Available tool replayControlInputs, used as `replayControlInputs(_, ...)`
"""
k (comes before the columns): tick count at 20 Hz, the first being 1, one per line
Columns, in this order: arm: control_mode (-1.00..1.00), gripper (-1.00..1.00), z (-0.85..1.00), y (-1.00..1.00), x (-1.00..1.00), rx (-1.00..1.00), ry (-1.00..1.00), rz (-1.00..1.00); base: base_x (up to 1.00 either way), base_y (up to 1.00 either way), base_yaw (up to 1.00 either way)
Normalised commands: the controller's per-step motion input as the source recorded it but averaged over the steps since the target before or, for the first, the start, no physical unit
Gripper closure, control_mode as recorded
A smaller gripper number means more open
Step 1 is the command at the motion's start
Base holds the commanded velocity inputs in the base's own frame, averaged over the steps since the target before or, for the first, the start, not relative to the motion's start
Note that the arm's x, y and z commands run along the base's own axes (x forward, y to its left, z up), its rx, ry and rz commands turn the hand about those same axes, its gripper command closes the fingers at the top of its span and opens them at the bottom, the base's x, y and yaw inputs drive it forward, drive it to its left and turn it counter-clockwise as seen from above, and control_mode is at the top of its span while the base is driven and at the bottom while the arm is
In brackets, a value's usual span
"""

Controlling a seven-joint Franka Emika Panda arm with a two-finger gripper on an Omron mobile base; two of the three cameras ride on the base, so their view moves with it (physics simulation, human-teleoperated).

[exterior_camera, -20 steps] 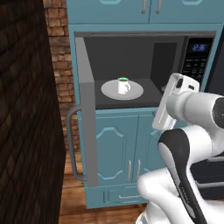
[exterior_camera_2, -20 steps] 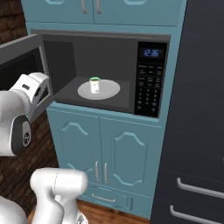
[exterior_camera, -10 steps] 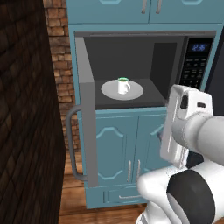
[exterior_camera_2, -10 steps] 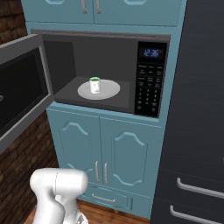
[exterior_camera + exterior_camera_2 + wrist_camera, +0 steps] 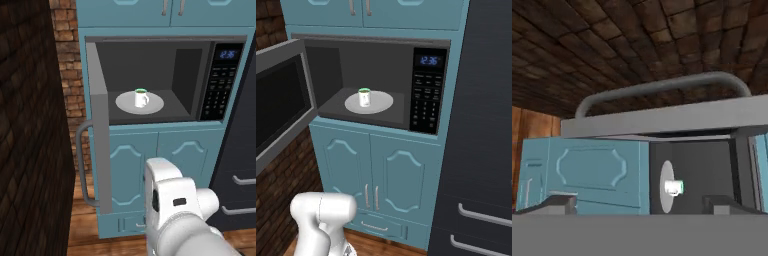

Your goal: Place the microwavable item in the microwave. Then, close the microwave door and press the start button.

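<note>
The small white mug with a green rim stands upright near the centre of the round white turntable inside the silver-grey microwave. A black keypad panel with a blue display sits right of the cavity. The microwave door, flat and grey-framed with a curved bar handle, hangs open to the left. In the hand view the jaws stand wide apart, holding nothing, the scene rolled sideways. Teal panelled cabinets lie below; a brick wall stands left.
</note>
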Motion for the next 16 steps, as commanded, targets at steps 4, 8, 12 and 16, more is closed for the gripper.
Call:
replayControlInputs(4, -1.00, -1.00, -0.83, 1.00, 0.44, -0.07, 0.01, 0.06, 0.00, 0.00, 0.00)
replayControlInputs(8, -1.00, -1.00, -0.79, 1.00, 1.00, -0.06, 0.06, 0.00, 0.00, 0.00, 0.00)
replayControlInputs(12, -1.00, -1.00, -0.91, 1.00, 1.00, -0.12, 0.06, 0.00, 0.00, 0.00, 0.00)
replayControlInputs(16, -1.00, -1.00, -0.84, 0.89, 1.00, -0.14, 0.08, 0.00, 0.00, 0.00, 0.00)
